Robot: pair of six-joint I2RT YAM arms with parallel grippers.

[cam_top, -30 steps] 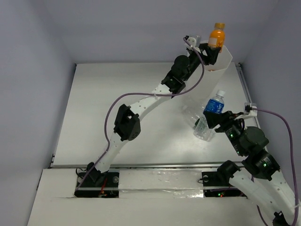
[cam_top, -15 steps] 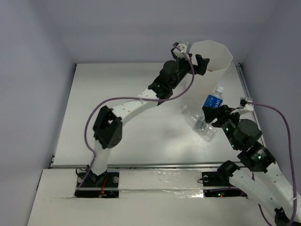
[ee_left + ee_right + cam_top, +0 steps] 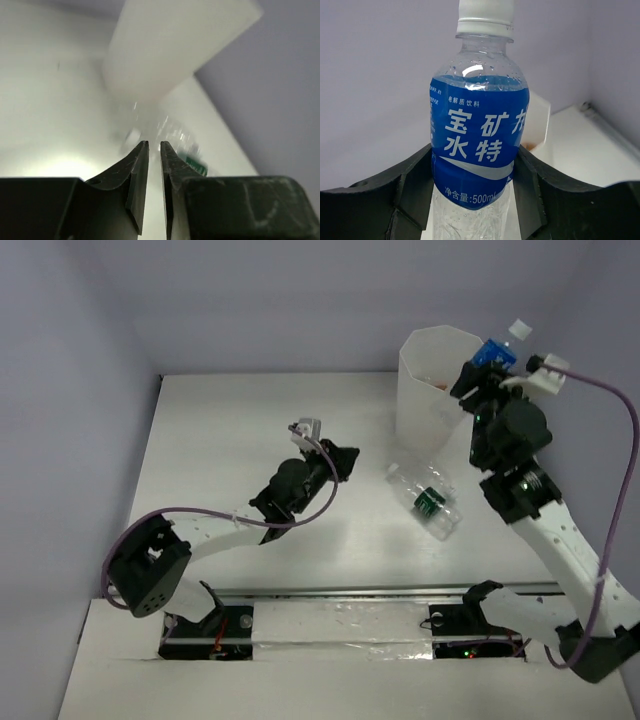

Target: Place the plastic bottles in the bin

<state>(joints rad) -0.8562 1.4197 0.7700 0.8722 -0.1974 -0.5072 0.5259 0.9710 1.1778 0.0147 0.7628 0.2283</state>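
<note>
At the near edge of the table (image 3: 220, 440) the left arm lies folded low, its forearm reaching toward the middle. The left fingers (image 3: 345, 460) are almost pressed together; in the left wrist view only a thin slit shows between them and nothing sits in it. They point toward the far right, above the bare table.

Just right of those fingers, well short of touching them, a clear bottle with a green label (image 3: 428, 502) lies on its side on the table. In the left wrist view it is only a blur of clear plastic with a green patch.

Beyond that bottle the bin (image 3: 420, 405) stands upright at the far right of the table, its faceted rim open to the top.

Farthest and highest, the right arm stretches up beside the bin. The right fingers (image 3: 412, 185) are set at a middling width and clasp a blue-labelled bottle (image 3: 477, 140) around its label, one on each side. This bottle has a white cap and, seen from above, is raised at the bin's right rim, tilting away to the far right.
</note>
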